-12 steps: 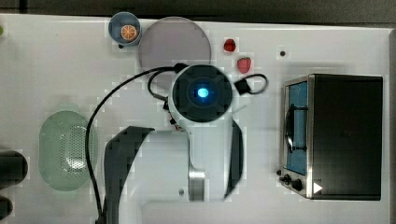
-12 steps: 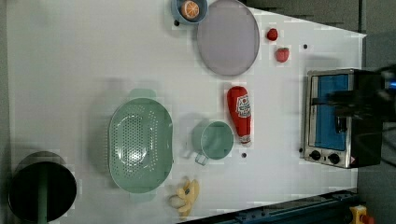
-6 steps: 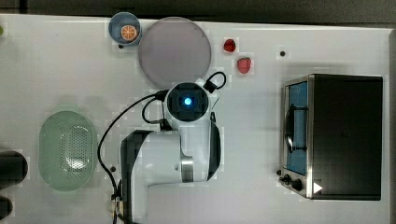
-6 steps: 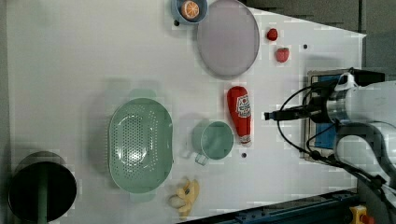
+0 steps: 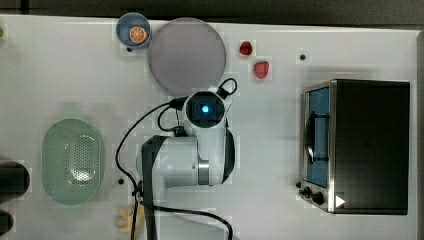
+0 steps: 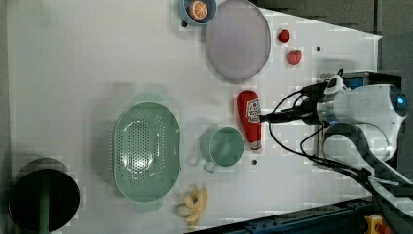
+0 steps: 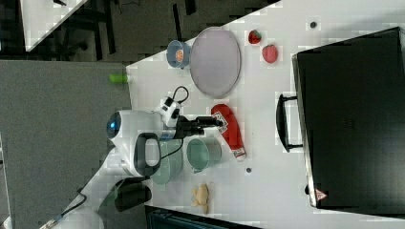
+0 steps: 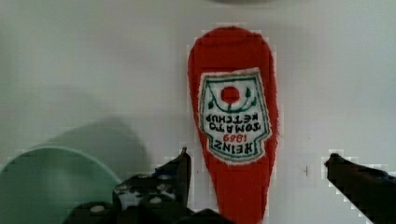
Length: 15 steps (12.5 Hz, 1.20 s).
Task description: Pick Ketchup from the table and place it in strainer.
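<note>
The ketchup (image 6: pixel 249 118), a small red bottle with a white label, lies flat on the white table (image 6: pixel 73 58) between the grey plate and the green mug. It also shows in the right view (image 7: pixel 229 125) and close up in the wrist view (image 8: pixel 233 116). My gripper (image 6: pixel 265 117) (image 7: pixel 217 122) hovers over the bottle. It is open (image 8: pixel 259 163), and one dark finger (image 8: pixel 180 170) stands on either side of the bottle's narrower end. The pale mint strainer (image 5: pixel 50 150) (image 6: pixel 122 146) sits empty, well off on the left view's left. In the top view my arm covers the ketchup.
A green mug (image 6: pixel 221 146) stands right beside the bottle. A grey plate (image 6: pixel 237 39), a blue bowl with an orange slice (image 6: pixel 197 9) and two strawberries (image 6: pixel 284 35) lie beyond. A toaster oven (image 5: pixel 360 145), a banana (image 6: pixel 195 207) and a dark pot (image 6: pixel 41 195) ring the table.
My arm has come almost straight down above the ketchup. The fingers stayed open; the bottle has not moved.
</note>
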{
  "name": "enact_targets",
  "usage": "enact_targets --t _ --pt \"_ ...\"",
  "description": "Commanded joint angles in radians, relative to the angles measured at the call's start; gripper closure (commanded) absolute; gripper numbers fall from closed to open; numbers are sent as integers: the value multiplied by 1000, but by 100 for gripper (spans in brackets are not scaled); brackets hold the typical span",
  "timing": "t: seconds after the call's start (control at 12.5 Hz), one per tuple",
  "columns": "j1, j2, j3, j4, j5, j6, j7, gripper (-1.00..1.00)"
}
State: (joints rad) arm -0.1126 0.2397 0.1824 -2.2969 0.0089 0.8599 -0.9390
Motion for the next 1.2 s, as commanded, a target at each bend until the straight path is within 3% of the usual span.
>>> enact_targets --t 0.08,0.56,0.64,0.88,1.2 --pt "-2 47 9 -2 2 63 -46 -100" --pt "-2 180 3 -3 -1 205 -46 -100" --pt "-2 192 4 -3 -1 207 -46 -93" --pt "-1 185 5 2 -1 205 -43 -21" --pt "-2 93 5 12 -1 177 -29 -21"
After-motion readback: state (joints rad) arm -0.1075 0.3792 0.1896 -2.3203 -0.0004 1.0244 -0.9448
